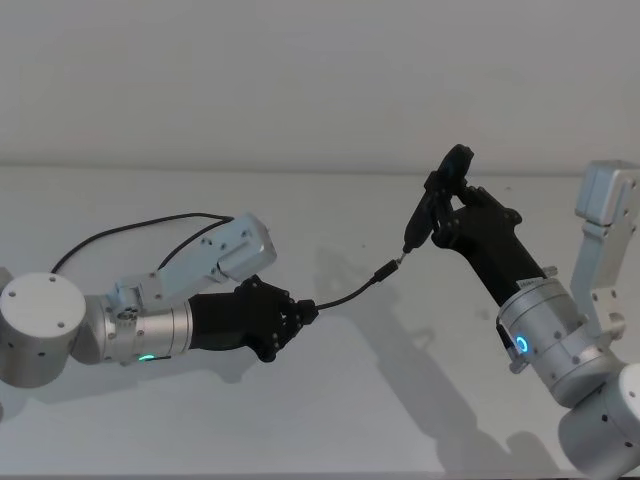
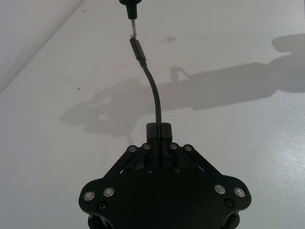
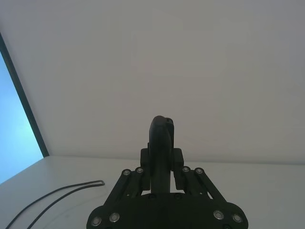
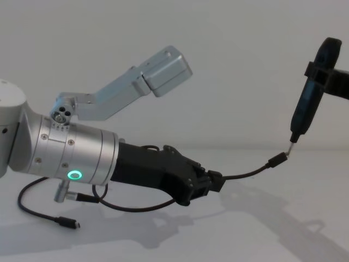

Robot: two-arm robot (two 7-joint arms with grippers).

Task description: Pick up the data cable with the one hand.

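Left gripper clenches the cable; chest view reveals its far plug lying on the table. Right gripper grasps a black tool.

Left pincer clamped on data cable above white surface. Cable's plug meets the black tool gripped by right pincer.
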